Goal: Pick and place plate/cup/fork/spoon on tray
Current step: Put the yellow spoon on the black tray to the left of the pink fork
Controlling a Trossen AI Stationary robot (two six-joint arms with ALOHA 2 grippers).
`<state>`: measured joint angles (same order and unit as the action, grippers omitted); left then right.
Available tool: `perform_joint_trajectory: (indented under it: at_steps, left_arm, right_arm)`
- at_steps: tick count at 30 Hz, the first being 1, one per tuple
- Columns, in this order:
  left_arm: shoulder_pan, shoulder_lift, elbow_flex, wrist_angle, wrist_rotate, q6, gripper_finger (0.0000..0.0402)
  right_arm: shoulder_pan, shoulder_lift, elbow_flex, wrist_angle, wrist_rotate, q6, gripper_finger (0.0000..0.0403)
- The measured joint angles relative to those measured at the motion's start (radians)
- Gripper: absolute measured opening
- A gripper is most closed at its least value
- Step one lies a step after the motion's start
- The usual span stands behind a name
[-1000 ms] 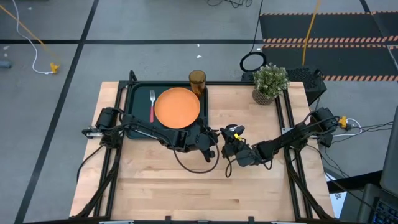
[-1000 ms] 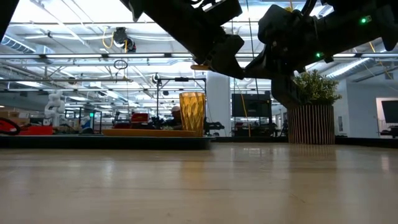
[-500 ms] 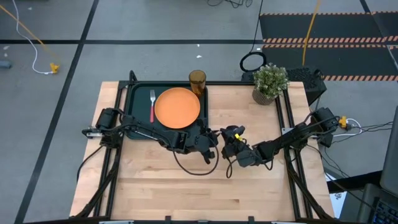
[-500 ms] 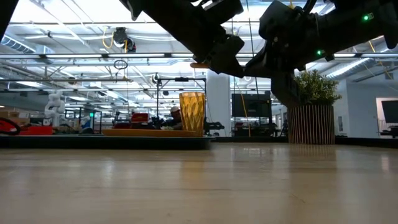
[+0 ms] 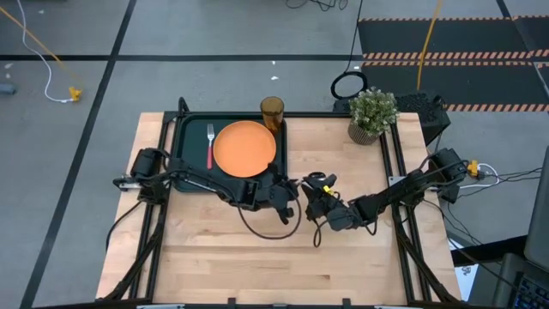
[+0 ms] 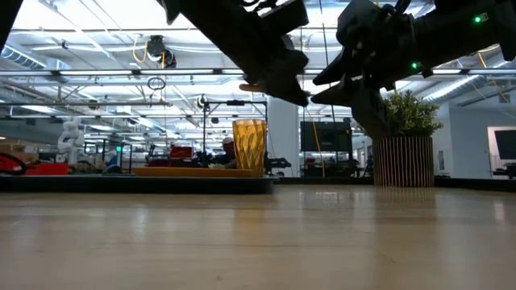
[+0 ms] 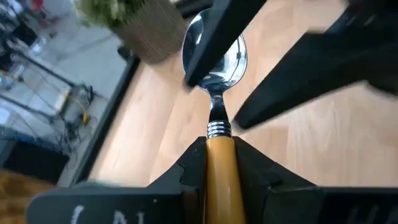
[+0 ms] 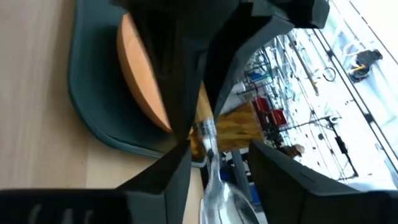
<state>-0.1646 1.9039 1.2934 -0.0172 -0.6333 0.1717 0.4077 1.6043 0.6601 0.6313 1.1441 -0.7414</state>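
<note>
The left gripper (image 7: 217,165) holds the spoon (image 7: 214,93) by its handle mid-frame — the right gripper (image 8: 214,168) gapes wide around it.

1. A large dark green-black rectangular tray (image 5: 184,146) lies at the table's far left.
2. A round flat orange plastic plate (image 5: 244,148) rests on it, with a small pink-red-handled metal fork (image 5: 209,146) to its left.
3. A small amber-brown translucent tumbler (image 5: 272,112) stands in the tray's far right corner.
4. A tan pot with a green leafy plant (image 5: 371,114) stands right of the tray.
</note>
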Motion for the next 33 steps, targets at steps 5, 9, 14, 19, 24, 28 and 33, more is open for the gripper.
perform_joint_trajectory:
  at_steps: [5,9,14,19,24,28,33]
  left_arm:
    - [0.003,-0.066,0.001,-0.111,-0.007,-0.077,0.0055]
    - [0.003,-0.114,0.000,-0.211,-0.005,-0.152,0.0055]
    - [0.003,-0.174,0.000,-0.397,-0.043,-0.297,0.0061]
    - [0.003,-0.230,0.001,-0.616,-0.077,-0.492,0.0054]
    - [-0.001,-0.263,0.002,-0.842,-0.124,-0.733,0.0062]
    - [-0.004,-0.272,-0.001,-1.036,-0.152,-0.926,0.0063]
    - [-0.002,-0.269,-0.032,-1.248,-0.157,-1.161,0.0053]
  right_arm:
    - [0.017,0.000,0.000,-0.005,-0.025,0.000,0.0172]
    - [0.030,0.000,0.000,0.008,-0.027,-0.001,0.0176]
    - [0.052,-0.013,-0.001,0.018,-0.021,-0.032,0.0176]
    - [0.061,-0.050,-0.001,0.026,-0.016,-0.062,0.0176]
    - [0.059,-0.067,-0.001,0.020,-0.014,-0.065,0.0176]
    - [0.059,-0.069,-0.001,0.025,-0.014,-0.065,0.0176]
    - [0.059,-0.068,-0.001,0.029,-0.014,-0.080,0.0176]
